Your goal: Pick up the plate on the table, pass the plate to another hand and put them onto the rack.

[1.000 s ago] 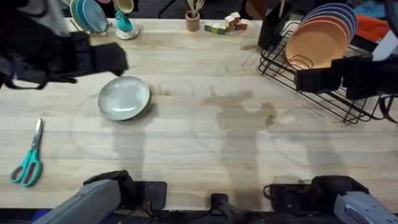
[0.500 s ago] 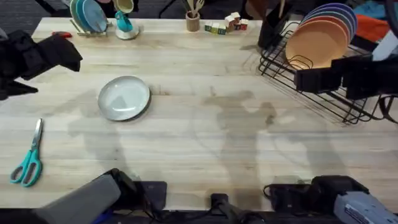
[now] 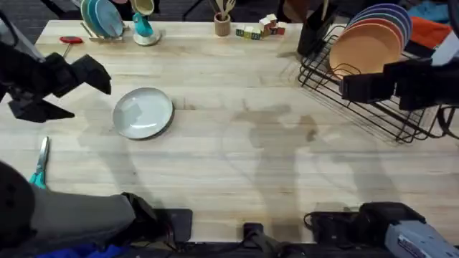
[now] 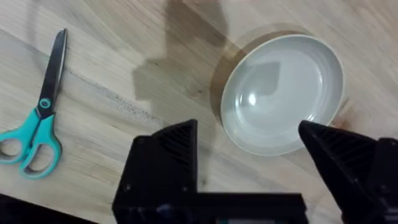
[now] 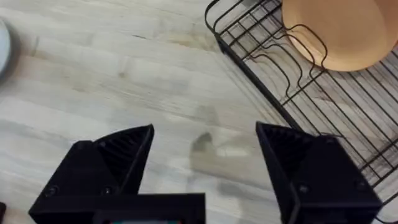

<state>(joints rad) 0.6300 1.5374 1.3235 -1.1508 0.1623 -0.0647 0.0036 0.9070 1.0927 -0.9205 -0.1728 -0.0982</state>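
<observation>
My left gripper (image 4: 249,146), jaws wide and empty left of the plate (image 4: 283,93), may slip on its glossy rim.

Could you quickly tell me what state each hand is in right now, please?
Left hand: open, empty, left of the plate.
Right hand: open, empty, near the rack.

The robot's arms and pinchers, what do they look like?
Both arms are mostly black. The left gripper and the right gripper each have two chunky black fingers shaped like pointed wedges. Near the bottom of the overhead view, each arm has a pale grey-white part by its base, with black cables beside it.
</observation>
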